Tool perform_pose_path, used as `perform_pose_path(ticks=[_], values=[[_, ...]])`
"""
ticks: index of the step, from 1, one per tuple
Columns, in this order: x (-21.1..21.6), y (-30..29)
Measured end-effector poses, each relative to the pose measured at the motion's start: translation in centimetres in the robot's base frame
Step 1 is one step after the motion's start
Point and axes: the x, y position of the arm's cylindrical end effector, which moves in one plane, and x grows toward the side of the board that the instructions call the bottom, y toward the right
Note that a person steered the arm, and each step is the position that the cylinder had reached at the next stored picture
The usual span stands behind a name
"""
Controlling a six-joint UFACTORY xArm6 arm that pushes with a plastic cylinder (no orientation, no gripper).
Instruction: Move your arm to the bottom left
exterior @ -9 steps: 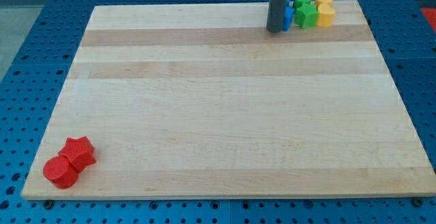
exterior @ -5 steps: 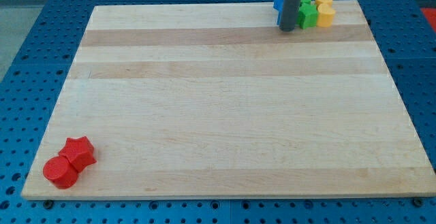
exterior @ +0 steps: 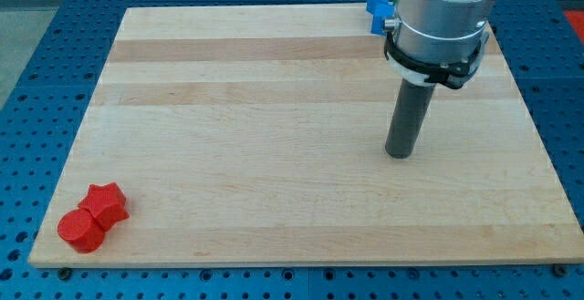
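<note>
My tip (exterior: 399, 153) rests on the wooden board (exterior: 274, 136) right of its middle, with the arm's grey body above it at the view's top right. A red star block (exterior: 106, 202) and a red round block (exterior: 80, 230) sit touching each other in the board's bottom left corner, far to the left of my tip. A blue block (exterior: 378, 8) shows at the top edge, just left of the arm body. The green and yellow blocks at the top right are hidden behind the arm.
The board lies on a blue perforated table (exterior: 36, 81) that surrounds it on all sides.
My tip has moved from the top right beside the blue and green blocks down toward the view's bottom. The arm body now covers the green and yellow blocks. The red blocks have not moved.
</note>
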Motion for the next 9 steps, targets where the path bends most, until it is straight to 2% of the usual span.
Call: perform_pose_path(ticks=[2,3,5,6,7,8,9], values=[[-4.6,-2.9],[-7.2,-7.9],[-9.3,-24.8],[-6.3,-34.0],[-1.4,-41.8],[-1.3,-42.0],[1.1,-42.1]])
